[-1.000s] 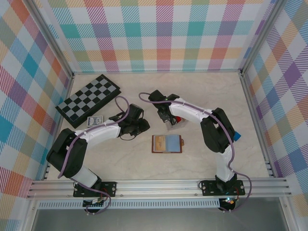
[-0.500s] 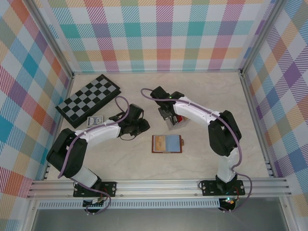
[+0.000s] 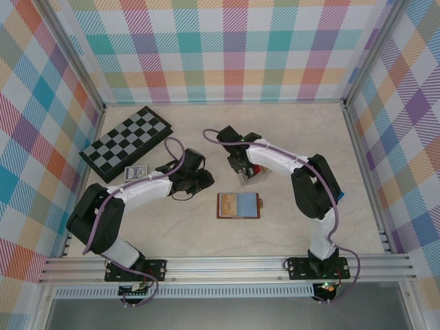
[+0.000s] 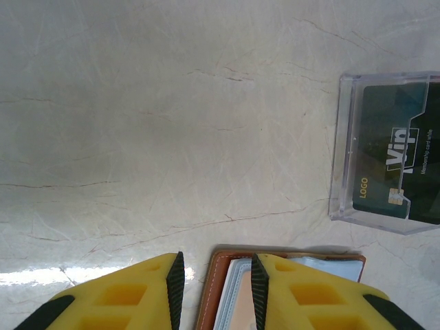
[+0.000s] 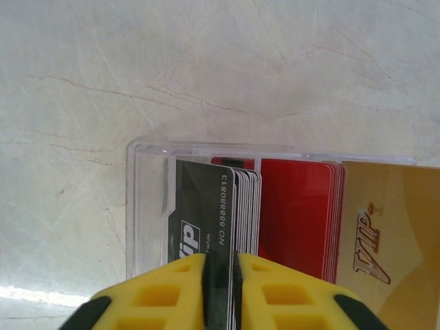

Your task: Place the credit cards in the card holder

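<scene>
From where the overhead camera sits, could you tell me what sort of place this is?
Probably a staged robot-testing booth, not a home: colourful checked fabric walls, an aluminium rail frame, and a pale marble-patterned tabletop.

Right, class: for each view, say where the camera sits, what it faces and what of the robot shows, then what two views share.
Top external: above and behind the bases, looking down on the table; both whole arms, left gripper and right gripper show.
Left wrist: faces down along the open left gripper at the card holder.
Right wrist: faces down at the clear tray; the right gripper straddles a black card.
Shared: both wrist views show that tray.
</scene>
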`<state>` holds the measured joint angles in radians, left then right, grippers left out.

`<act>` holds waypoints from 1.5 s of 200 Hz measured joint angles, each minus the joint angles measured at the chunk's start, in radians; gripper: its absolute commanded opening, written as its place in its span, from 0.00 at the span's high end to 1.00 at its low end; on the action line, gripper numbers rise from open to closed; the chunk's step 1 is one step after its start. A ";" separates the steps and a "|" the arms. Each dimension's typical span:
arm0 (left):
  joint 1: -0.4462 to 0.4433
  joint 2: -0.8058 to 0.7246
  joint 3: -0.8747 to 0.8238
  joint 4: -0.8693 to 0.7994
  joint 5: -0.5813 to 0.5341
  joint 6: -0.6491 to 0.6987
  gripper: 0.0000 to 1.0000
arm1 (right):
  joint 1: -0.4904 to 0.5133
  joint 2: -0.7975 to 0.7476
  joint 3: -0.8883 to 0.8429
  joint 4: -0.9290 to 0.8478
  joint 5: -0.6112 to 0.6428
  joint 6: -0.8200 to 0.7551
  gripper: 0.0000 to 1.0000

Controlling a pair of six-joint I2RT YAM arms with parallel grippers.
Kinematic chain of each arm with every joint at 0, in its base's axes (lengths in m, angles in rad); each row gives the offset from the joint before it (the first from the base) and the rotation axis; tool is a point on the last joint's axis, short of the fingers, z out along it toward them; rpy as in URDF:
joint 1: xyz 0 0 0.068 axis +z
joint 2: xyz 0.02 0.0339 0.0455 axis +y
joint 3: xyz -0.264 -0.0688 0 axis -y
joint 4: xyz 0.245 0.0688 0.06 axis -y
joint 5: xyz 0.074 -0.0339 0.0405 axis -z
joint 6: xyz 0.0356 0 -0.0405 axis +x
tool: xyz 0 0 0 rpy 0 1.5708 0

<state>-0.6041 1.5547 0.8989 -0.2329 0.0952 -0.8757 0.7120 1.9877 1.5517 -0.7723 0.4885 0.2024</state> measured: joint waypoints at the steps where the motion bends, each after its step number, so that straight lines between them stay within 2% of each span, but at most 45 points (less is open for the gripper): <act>1: 0.000 0.000 0.000 0.000 0.000 0.000 0.67 | 0.000 0.000 0.000 0.000 0.000 -0.001 0.75; 27: 0.000 0.000 0.000 0.000 0.000 0.000 0.67 | 0.000 0.000 -0.002 -0.005 -0.002 -0.005 0.73; 42: 0.000 0.000 0.000 0.000 0.000 0.000 0.67 | 0.000 0.000 -0.002 -0.008 -0.010 -0.010 0.66; 88: 0.000 0.000 0.000 0.000 -0.001 -0.008 0.67 | 0.000 0.013 -0.002 -0.015 -0.014 -0.021 0.65; 138: 0.000 -0.001 -0.018 0.000 -0.004 -0.023 0.67 | 0.000 0.050 -0.002 -0.013 0.047 -0.035 0.64; 239: 0.001 -0.006 -0.026 0.000 -0.008 -0.026 0.66 | 0.001 0.025 -0.043 0.016 0.137 -0.071 0.64; 260: 0.001 -0.008 -0.026 0.000 -0.009 -0.026 0.66 | 0.001 0.019 -0.052 0.017 0.145 -0.073 0.65; 276: 0.001 -0.008 -0.026 0.000 -0.009 -0.026 0.66 | 0.000 0.018 -0.056 0.016 0.149 -0.075 0.72; 300: 0.001 -0.008 -0.026 0.000 -0.008 -0.026 0.66 | -0.003 0.018 -0.056 0.016 0.151 -0.080 0.77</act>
<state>-0.6033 1.5471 0.8730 -0.2329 0.0868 -0.9016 0.7090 2.0052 1.4956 -0.7563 0.6395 0.1219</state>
